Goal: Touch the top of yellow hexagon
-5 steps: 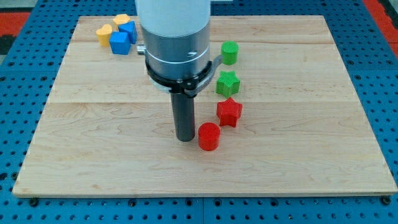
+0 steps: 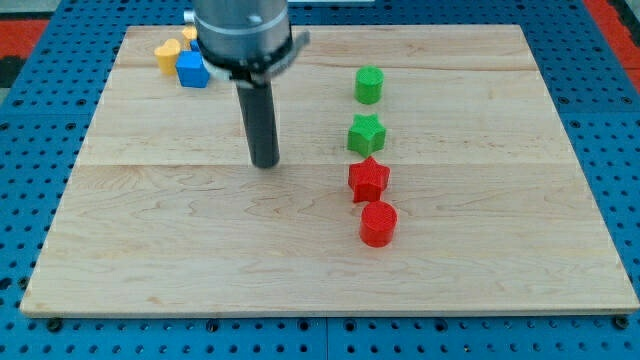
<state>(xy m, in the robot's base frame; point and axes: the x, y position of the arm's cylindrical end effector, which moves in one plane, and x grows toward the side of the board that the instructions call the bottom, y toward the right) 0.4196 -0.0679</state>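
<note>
The yellow hexagon (image 2: pixel 189 34) is at the view's top left, mostly hidden behind the arm's body, with only a sliver showing. A yellow heart-shaped block (image 2: pixel 167 54) and a blue cube (image 2: pixel 192 70) lie next to it; a second blue block is hidden by the arm. My tip (image 2: pixel 265 163) is moving across the board, below and to the right of that cluster, well apart from it.
A green cylinder (image 2: pixel 369 85), a green star (image 2: pixel 366 133), a red star (image 2: pixel 368 180) and a red cylinder (image 2: pixel 378 224) form a column right of my tip. The wooden board (image 2: pixel 480 250) lies on a blue pegboard.
My tip has moved up and to the left, away from the red cylinder. The red cylinder now lies further right and slightly lower, below the red star.
</note>
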